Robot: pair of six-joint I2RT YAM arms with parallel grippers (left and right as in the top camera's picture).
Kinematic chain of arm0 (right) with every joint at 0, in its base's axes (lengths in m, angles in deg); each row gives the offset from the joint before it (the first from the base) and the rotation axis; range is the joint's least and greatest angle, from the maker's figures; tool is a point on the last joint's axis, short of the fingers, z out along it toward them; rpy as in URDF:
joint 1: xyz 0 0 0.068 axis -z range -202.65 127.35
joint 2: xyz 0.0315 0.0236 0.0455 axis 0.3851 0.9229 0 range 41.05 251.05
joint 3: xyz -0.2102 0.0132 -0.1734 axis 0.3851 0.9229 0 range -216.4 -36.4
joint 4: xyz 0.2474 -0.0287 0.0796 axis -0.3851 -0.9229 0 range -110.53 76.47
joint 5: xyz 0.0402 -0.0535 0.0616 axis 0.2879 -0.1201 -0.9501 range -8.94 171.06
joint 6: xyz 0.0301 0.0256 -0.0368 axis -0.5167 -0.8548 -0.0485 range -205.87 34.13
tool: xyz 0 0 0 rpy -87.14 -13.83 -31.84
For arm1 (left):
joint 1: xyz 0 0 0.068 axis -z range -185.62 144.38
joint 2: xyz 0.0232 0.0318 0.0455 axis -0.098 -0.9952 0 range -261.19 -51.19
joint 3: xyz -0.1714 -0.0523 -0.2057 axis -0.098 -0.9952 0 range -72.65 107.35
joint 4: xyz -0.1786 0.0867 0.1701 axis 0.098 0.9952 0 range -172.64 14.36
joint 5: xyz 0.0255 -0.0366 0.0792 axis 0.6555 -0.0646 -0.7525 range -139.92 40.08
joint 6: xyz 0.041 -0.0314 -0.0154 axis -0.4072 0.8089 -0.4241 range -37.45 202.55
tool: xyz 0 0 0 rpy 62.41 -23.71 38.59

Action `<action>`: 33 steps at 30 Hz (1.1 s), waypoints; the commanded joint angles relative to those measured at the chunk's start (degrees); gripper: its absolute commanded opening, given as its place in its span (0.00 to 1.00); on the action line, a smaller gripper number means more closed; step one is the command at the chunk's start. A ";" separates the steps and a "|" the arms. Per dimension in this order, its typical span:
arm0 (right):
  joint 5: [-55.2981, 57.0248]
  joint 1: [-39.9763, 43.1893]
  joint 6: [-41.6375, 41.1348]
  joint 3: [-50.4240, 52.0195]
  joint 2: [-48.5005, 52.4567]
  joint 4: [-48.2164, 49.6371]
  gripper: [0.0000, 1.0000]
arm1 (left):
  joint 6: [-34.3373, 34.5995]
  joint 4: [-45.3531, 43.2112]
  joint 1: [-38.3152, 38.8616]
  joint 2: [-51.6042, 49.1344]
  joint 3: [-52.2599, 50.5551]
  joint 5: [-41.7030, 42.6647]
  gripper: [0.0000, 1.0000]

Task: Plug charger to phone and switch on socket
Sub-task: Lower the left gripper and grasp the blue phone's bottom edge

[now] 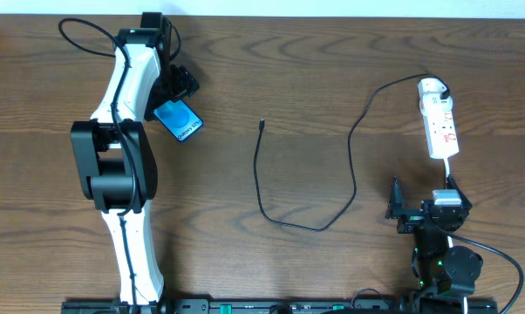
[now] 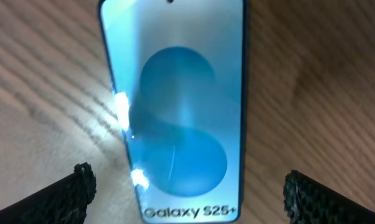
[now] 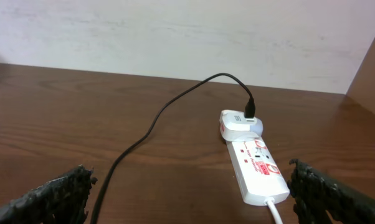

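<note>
Though flat, the phone [image 1: 180, 122] diagonal, its top end far-left.

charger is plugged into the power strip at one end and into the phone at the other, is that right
Not quite. The charger is plugged in at the socket, but its other end lies loose on the table, well apart from the phone. The overhead view shows this.

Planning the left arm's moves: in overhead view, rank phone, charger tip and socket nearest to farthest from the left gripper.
1. Slim blue-screened phone, directly at the left gripper.
2. Small black charger plug tip, table centre.
3. Narrow white socket strip, far right.
</note>
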 commanded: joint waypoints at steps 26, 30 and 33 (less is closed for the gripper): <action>-0.35 -0.35 -0.24 0.07 -0.09 -0.24 0.99 | 0.50 -4.22 -1.90 -3.06 -4.74 -0.68 0.98; -0.35 -0.35 -0.24 0.07 -0.09 -0.24 0.99 | 0.00 -5.01 -1.79 -4.04 -4.74 1.36 0.98; -0.35 -0.35 -0.24 0.07 -0.09 -0.24 0.99 | -0.92 -5.75 -1.79 -4.98 -4.74 2.97 0.98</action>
